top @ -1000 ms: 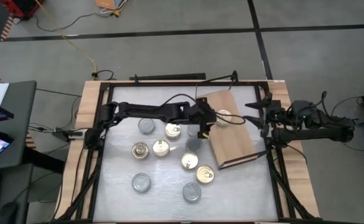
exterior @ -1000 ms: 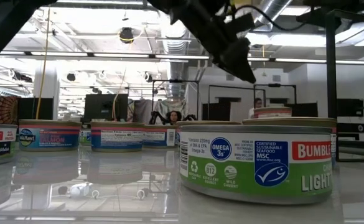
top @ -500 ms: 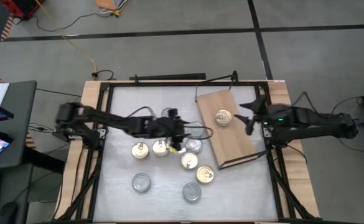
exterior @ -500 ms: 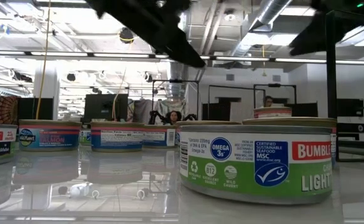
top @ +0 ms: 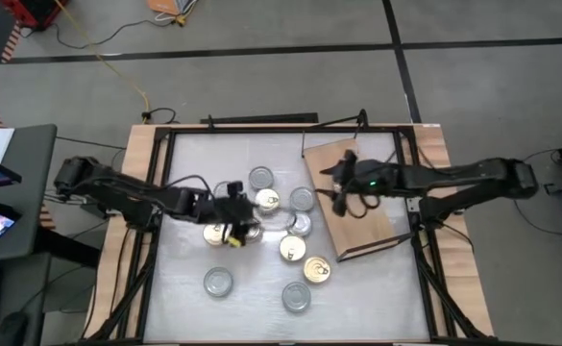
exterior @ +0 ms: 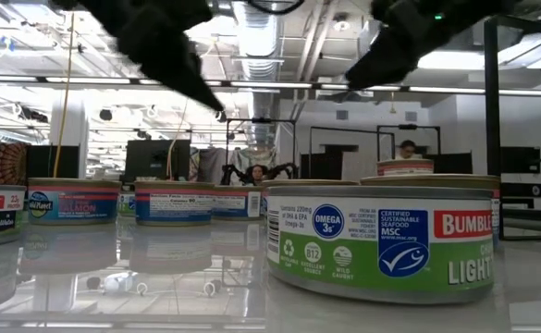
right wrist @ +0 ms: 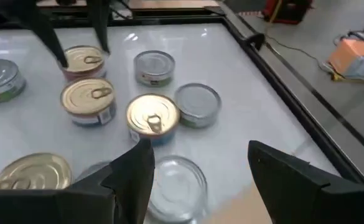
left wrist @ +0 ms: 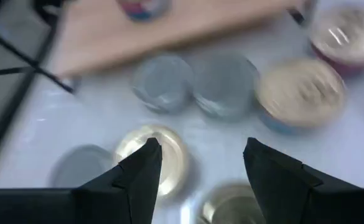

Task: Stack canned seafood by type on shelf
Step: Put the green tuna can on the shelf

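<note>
Left claw [top: 231, 234] hung open, empty, over tins [top: 279, 229] clustered mid-tabletop [top: 377, 298]. Right claw [top: 338, 197] open, empty, above shelf [top: 372, 221] at its inner edge. Nearest tin [exterior: 381, 242] read "OMEGA 3s", "MSC", "BUMBLE"; another [exterior: 74, 202] "SALMON".

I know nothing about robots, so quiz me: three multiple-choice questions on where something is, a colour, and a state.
1. The right gripper hangs over:
A the wooden shelf
B the floor
C the table's near left corner

2. In the low view, the bottom band on the nearest tin is:
A red
B green
C black

3. The left gripper is:
A shut on a tin
B shut, empty
C open, empty

Answers:
1 A: the high view shows it above the board.
2 B: a green strip runs under the white label.
3 C: its wrist view shows fingers apart, nothing between.
</note>
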Robot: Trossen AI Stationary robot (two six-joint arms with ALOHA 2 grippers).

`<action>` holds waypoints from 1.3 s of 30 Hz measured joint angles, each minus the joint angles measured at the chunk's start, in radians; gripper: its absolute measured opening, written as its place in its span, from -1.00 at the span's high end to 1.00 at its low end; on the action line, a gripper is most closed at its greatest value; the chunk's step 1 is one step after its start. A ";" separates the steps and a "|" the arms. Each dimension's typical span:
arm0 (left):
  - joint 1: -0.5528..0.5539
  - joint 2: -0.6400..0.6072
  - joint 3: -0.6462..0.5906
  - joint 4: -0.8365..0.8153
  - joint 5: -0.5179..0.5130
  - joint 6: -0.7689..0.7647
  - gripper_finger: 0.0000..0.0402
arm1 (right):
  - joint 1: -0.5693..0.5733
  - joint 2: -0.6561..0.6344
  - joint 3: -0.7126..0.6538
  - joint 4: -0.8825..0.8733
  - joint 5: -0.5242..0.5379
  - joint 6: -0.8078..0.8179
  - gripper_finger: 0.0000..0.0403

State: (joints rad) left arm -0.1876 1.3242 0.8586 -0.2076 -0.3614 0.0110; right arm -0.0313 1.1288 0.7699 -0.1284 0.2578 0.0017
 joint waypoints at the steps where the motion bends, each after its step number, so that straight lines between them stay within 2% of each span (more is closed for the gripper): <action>1: -0.016 -0.001 -0.016 0.000 0.017 0.000 -0.08 | 0.014 0.037 0.015 0.009 -0.002 0.000 -0.41; 5: -0.078 0.000 -0.069 -0.015 0.046 -0.021 -0.08 | 0.068 0.162 0.090 -0.013 -0.005 -0.003 -0.41; 9: -0.140 0.000 -0.075 -0.060 0.039 -0.081 -0.08 | 0.084 0.217 0.197 -0.051 0.001 -0.005 -0.41; 12: -0.199 0.013 -0.059 -0.111 0.026 -0.151 -0.08 | 0.091 0.220 0.245 -0.075 0.003 0.016 -0.41; 18: -0.375 0.011 -0.004 -0.212 -0.010 -0.257 -0.06 | 0.127 0.176 0.251 -0.106 0.004 0.016 -0.41; 23: -0.467 0.018 0.008 -0.232 0.089 -0.387 -0.05 | 0.130 0.136 0.251 -0.133 0.006 0.016 -0.41; 27: -0.495 0.087 0.007 -0.236 0.171 -0.512 -0.05 | 0.130 0.132 0.251 -0.121 0.006 0.008 -0.41; 33: -0.519 0.222 0.014 -0.199 0.215 -0.560 -0.05 | 0.130 0.135 0.251 -0.111 0.006 -0.003 -0.41; 36: -0.519 0.271 0.017 -0.169 0.193 -0.548 -0.05 | 0.133 0.135 0.250 -0.090 0.006 -0.004 -0.41; 39: -0.500 0.305 0.017 -0.125 0.097 -0.483 -0.05 | 0.142 0.135 0.250 -0.079 0.006 -0.007 -0.41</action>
State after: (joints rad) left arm -0.6876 1.6295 0.8761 -0.3330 -0.2647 -0.4718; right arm 0.1107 1.2640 1.0203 -0.2072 0.2638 -0.0055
